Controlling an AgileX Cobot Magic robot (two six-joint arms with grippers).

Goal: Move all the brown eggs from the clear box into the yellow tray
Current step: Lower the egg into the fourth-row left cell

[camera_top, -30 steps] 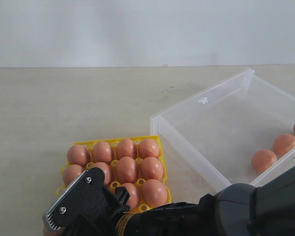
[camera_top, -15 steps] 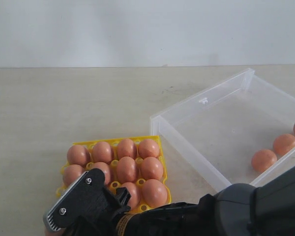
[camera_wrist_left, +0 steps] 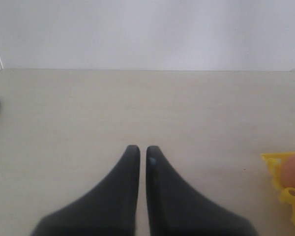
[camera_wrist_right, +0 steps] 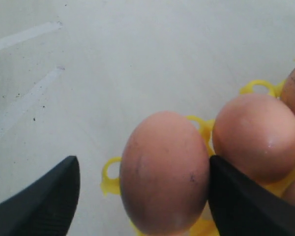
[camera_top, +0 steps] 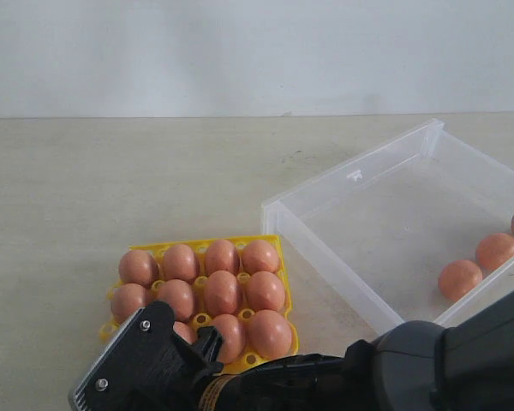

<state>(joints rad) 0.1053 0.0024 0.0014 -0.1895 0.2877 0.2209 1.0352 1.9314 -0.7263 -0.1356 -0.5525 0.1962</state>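
The yellow tray (camera_top: 240,242) lies at the front left, holding several brown eggs (camera_top: 222,292). My right gripper (camera_wrist_right: 143,164) stands open around one egg (camera_wrist_right: 164,172) sitting in a cup at the tray's edge (camera_wrist_right: 110,174). One finger is well clear of the shell and the other is right against it. Its black housing (camera_top: 146,364) covers the tray's near corner. The clear box (camera_top: 360,180) at the right holds three brown eggs (camera_top: 459,279). My left gripper (camera_wrist_left: 143,150) is shut with nothing in it, over bare table, with the tray's corner (camera_wrist_left: 273,164) off to one side.
The right arm's dark body (camera_top: 428,368) fills the bottom right and hides the clear box's near corner. A second egg (camera_wrist_right: 258,137) sits tight against the one between the right fingers. A pale wall stands behind the beige table (camera_top: 111,171).
The right gripper's jaws have spread apart off the egg. Its housing has dropped lower and to the left in the exterior view, uncovering more of the tray's eggs.
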